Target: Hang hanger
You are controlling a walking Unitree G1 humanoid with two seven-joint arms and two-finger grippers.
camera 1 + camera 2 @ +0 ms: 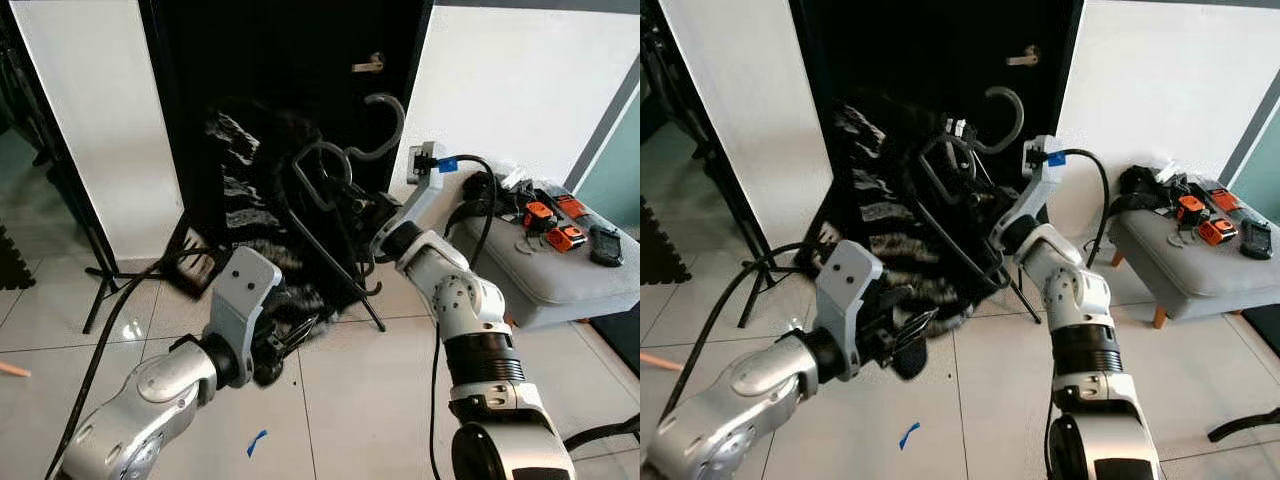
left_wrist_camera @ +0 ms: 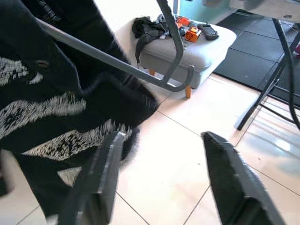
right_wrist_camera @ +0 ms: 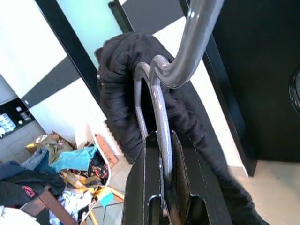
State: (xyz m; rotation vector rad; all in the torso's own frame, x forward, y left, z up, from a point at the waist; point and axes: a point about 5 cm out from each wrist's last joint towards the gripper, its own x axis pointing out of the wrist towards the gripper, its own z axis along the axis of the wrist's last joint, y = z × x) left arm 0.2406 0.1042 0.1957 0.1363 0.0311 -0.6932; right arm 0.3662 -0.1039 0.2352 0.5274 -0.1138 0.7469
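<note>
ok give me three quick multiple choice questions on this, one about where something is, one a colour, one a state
1. Where do the orange tools lie?
A. on the grey footstool
B. on the floor
C. on the door handle

2. What colour is the hanger?
A. white
B. grey
C. red

3. How do the left gripper's jaws stand?
A. shut on the hanger
B. open, holding nothing
C. shut on the black garment

Answers:
1. A, they sit on the cushion top.
2. B, its bar and hook are grey in the right wrist view, where the right gripper clamps it.
3. B, bare floor shows between its fingers.
</note>
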